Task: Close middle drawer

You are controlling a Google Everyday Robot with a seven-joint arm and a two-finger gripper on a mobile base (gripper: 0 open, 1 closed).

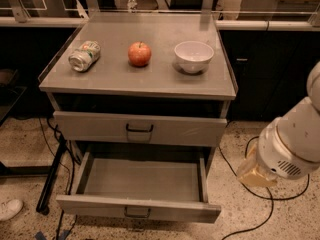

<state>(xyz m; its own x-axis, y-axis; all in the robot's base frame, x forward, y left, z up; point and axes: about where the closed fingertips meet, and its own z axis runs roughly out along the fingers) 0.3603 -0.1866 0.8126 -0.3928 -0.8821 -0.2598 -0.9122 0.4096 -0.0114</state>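
Note:
The middle drawer (170,210) is pulled far out at the bottom of the grey cabinet. Its shallow inside is empty, and its low front panel carries a small dark loop handle (136,213). Above it sits a taller-fronted grey drawer (185,130) with a bigger dark handle, pushed in. My arm (292,141) comes in from the right, white and rounded. My gripper (254,173) is the tan end of it. It hangs low over the floor, to the right of the open drawer and apart from it.
The cabinet top (150,76) carries a tipped can (84,55), a red apple (139,53) and a white bowl (193,56). Black cables (250,194) lie on the speckled floor to the right. A dark frame leg (52,176) and a white shoe (9,209) are on the left.

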